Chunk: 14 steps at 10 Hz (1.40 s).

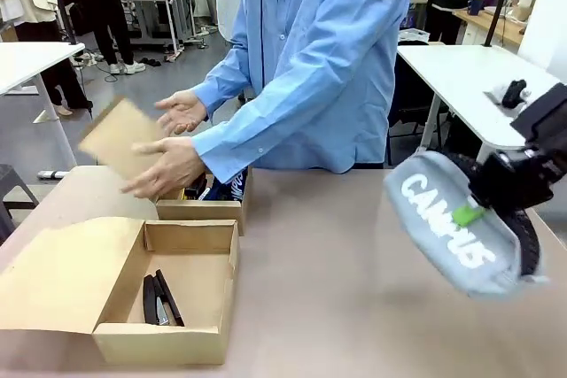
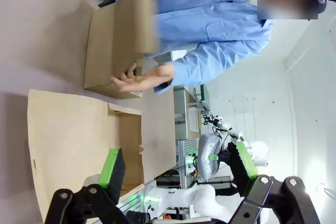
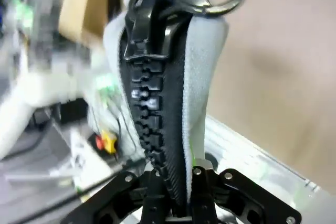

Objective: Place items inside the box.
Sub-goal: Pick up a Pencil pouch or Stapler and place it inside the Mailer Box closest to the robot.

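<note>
My right gripper [image 1: 474,210] is shut on the grey zip pencil case [image 1: 452,232] lettered "CAMPUS", holding it in the air over the table's right side. In the right wrist view the case's black zip [image 3: 157,103] runs up from between my fingers [image 3: 173,187]. An open cardboard box [image 1: 164,343] sits at the near left with a black stapler [image 1: 159,300] lying inside. My left gripper [image 2: 177,169] is open above this box's flap [image 2: 73,140], with nothing between its green pads.
A second, smaller box [image 1: 199,211] stands behind the first, with a navy pouch [image 1: 232,185] and other items in it. The person's hands [image 1: 168,165] hold a cardboard flap [image 1: 120,135] over it. Bare tabletop [image 1: 337,289] lies between the boxes and my right gripper.
</note>
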Motion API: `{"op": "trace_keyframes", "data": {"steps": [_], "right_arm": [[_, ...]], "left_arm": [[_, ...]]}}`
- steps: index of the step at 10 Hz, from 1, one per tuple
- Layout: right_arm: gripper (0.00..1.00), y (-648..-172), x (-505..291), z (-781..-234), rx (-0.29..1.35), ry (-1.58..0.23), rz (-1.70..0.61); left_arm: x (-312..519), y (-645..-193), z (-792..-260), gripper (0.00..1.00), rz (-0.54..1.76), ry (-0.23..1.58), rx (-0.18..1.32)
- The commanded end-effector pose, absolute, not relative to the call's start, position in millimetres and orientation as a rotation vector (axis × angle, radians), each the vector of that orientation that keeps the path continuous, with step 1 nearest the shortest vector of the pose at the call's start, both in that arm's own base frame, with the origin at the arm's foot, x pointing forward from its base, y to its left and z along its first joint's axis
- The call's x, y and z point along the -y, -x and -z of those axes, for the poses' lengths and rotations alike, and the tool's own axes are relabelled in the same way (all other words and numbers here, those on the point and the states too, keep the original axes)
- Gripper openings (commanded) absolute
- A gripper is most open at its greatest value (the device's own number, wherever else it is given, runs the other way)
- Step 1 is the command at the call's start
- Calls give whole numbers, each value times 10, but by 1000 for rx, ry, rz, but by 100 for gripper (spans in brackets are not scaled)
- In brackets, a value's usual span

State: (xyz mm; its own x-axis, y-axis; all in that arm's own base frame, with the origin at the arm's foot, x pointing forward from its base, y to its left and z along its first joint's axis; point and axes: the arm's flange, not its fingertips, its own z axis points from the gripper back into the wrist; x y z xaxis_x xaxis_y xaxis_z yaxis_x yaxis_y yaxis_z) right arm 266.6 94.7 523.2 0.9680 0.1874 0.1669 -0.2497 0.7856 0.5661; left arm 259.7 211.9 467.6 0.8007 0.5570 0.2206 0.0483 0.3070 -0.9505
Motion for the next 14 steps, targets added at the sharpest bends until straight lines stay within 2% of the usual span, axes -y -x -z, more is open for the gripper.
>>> {"op": "trace_keyframes", "data": {"steps": [1,3,4,6,8,9,11,14], "right_arm": [[0,-2587,-947,-5162,52,-642,-394],[0,-2587,-947,-5162,52,-642,-394],[7,-2636,-989,-5208,87,-624,-276],[7,-2780,-1337,-5242,119,-659,-13],[7,-3052,-1865,-5138,56,-595,147],[7,-3161,-2073,-5064,-2,-538,134],[7,-3114,-1906,-5133,-19,-587,133],[7,-2696,-1090,-5282,9,-759,104]], "left_arm": [[-2111,-2593,-4682,100,-348,1242,605],[-2111,-2593,-4682,100,-348,1242,605],[-2111,-2593,-4682,100,-348,1242,605],[-2111,-2593,-4682,100,-348,1242,605],[-2111,-2593,-4682,100,-348,1242,605],[-2111,-2593,-4682,100,-348,1242,605],[-2111,-2593,-4682,100,-348,1242,605],[-2111,-2593,-4682,100,-348,1242,605]]}}
